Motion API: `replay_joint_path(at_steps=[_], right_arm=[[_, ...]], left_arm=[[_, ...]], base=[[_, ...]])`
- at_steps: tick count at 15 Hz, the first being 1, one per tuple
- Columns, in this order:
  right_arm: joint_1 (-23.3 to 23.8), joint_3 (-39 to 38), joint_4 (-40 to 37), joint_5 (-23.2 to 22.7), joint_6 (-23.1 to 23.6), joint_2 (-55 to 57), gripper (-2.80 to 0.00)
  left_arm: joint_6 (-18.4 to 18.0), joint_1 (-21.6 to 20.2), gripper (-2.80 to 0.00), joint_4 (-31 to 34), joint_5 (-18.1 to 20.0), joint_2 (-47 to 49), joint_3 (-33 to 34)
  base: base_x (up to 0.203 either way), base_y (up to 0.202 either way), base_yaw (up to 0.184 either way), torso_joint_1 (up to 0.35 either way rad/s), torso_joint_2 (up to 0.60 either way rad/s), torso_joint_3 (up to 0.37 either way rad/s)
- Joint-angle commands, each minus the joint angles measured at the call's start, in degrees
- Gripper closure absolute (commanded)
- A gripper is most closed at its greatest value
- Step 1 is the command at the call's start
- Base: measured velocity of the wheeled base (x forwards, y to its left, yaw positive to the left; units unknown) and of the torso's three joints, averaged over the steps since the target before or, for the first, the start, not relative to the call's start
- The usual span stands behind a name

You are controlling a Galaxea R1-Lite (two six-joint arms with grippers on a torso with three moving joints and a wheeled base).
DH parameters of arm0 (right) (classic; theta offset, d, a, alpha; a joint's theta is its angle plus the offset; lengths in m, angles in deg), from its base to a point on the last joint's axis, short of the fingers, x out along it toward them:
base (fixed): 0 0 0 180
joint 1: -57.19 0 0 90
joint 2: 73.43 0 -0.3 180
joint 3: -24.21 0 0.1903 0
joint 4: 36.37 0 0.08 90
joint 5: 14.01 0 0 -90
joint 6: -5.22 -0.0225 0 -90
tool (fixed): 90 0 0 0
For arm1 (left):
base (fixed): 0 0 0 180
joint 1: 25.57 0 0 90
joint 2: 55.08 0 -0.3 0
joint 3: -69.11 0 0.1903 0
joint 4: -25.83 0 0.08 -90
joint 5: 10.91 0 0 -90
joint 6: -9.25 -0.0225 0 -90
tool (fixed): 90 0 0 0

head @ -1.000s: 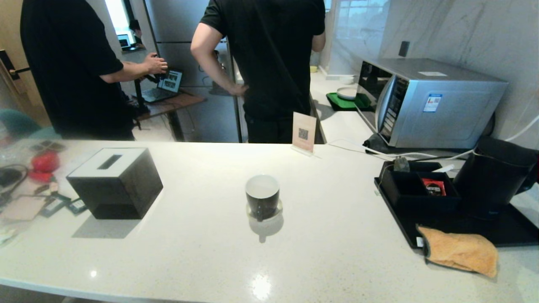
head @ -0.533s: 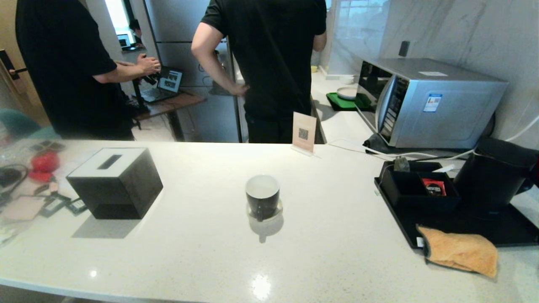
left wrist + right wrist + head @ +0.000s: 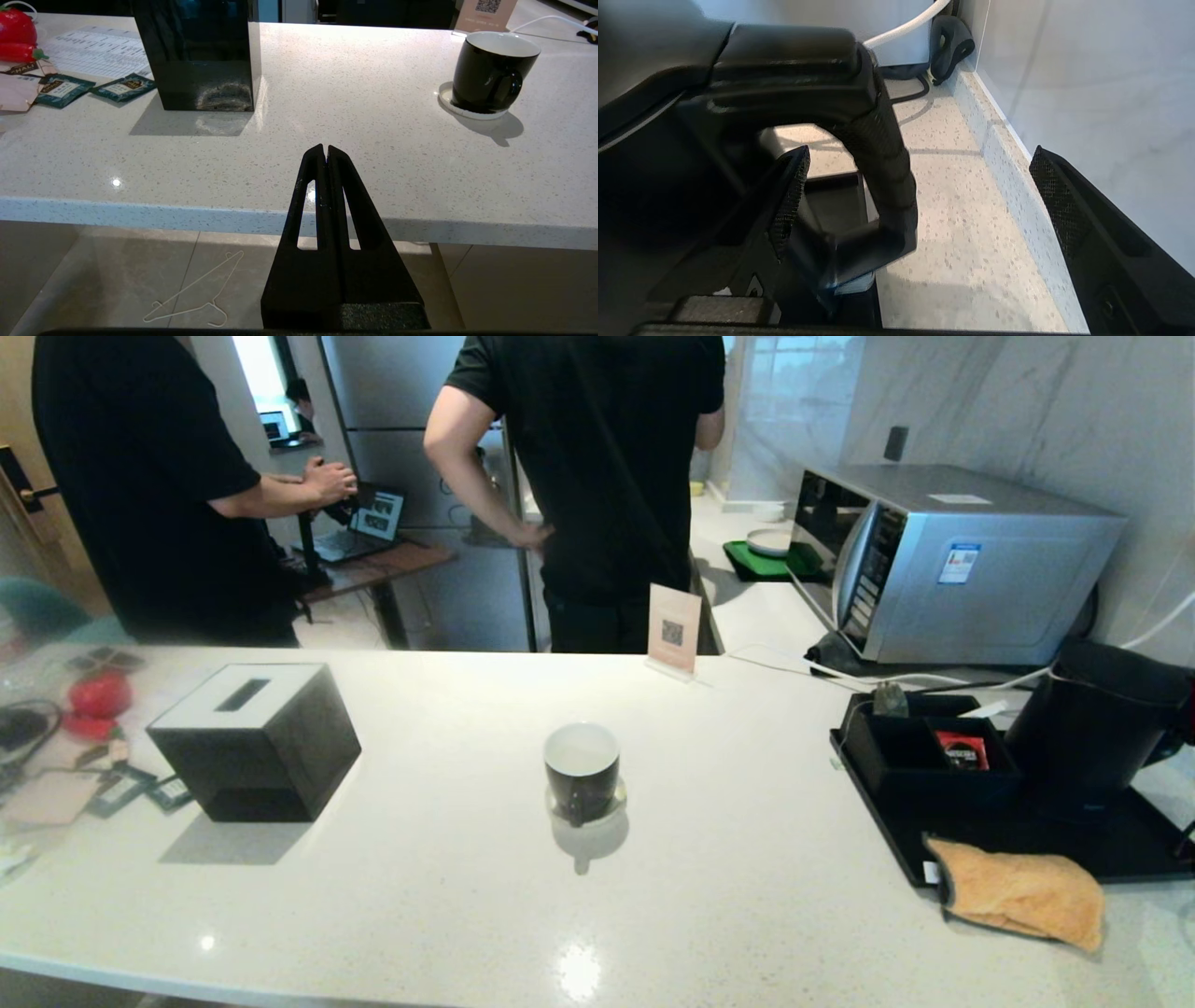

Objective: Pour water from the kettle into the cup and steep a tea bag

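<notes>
two teal packets labelled "hali"; left fingers closed, right fingers wide beside kettle handle

kettle on tray, cup ctr, upright

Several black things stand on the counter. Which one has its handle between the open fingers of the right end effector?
The kettle, the tall cylinder on the tray at the right, not the cup or tissue box.

A matte black cylindrical kettle stands on a black tray; beside it lie an orange cloth and a red sachet. The black mug is white inside, on a white speckled stone counter.
</notes>
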Motion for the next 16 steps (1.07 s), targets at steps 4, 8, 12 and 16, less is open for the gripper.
replay_joint_path(at_steps=[4,8,12,16], right_arm=[[0.02,3.49,0.83,-0.13,-0.73,3.36,-2.80],[0.11,5.16,0.78,-0.13,-1.20,5.04,-2.80],[0.02,6.13,0.82,-0.13,-2.05,5.82,-2.80],[-0.27,8.25,0.51,-0.14,-2.80,6.69,-2.80]], left_arm=[[0.03,0.00,0.00,0.00,0.00,0.06,0.00],[0.03,0.00,0.00,0.00,0.00,0.06,0.00],[0.11,0.00,0.00,0.00,0.00,0.06,0.00],[0.11,0.00,0.00,0.00,0.00,0.06,0.00]], base=[[0.000,0.000,0.000,0.000,0.00,0.000],[0.000,0.000,0.000,0.000,0.00,0.000],[0.000,0.000,0.000,0.000,0.00,0.000],[0.000,0.000,0.000,0.000,0.00,0.000]])
